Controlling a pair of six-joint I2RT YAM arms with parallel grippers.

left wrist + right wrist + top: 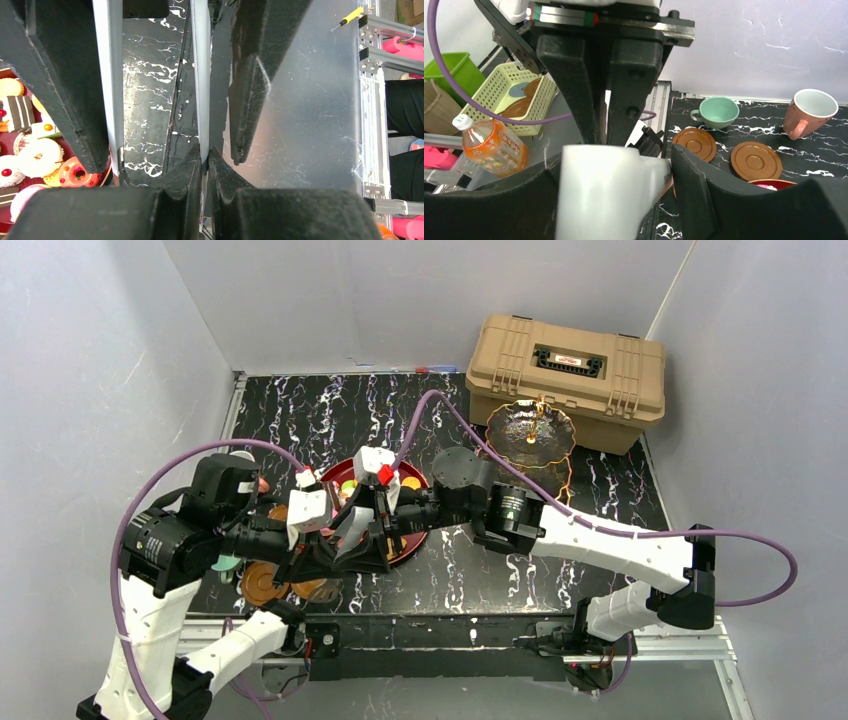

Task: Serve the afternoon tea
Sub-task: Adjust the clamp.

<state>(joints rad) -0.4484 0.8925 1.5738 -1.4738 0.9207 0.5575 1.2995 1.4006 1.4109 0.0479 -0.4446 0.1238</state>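
Note:
The metal tongs [200, 75] hang between my two grippers above the red plate [408, 478] of small pastries [40, 155]. My left gripper [205, 155] is shut on one silver arm of the tongs. My right gripper [616, 165] is open and straddles both arms; its right finger [694, 195] stands a little off the metal. The teal cup [716, 111], the pinkish cup [811, 112] and three brown saucers [695, 144] [756, 160] stand on the table's left side. The dark glass stand [530, 430] with gold rims is at the back right.
The tan plastic case [570, 370] sits behind the stand in the back right corner. Off the table's front edge are a yellow basket [509, 95], an orange drink bottle [489, 145] and a green bin [454, 70]. Purple cables loop over both arms.

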